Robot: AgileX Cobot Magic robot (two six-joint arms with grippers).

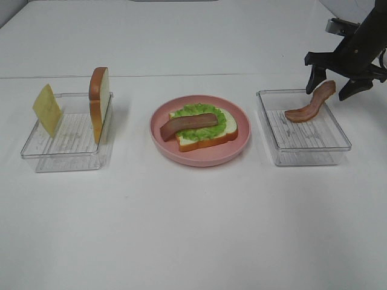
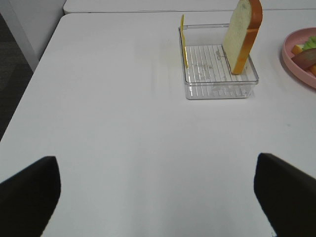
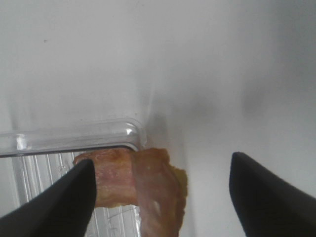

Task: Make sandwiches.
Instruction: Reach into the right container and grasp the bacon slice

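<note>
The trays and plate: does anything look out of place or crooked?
Yes. The bacon strip in the right tray lies askew, one end raised over the right rim, beneath the open right gripper. In the left tray, the bread slice and cheese stand on edge.

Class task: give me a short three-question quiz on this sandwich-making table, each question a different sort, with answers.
1. True or false: the cheese slice lies on the pink plate.
2. The plated bacon strip rests directly on: A lettuce, B cheese, C bare plate.
3. Fill in: the right hand, over the tray bacon strip, is ___.
Key: 1 false; 2 A; 3 open.
</note>
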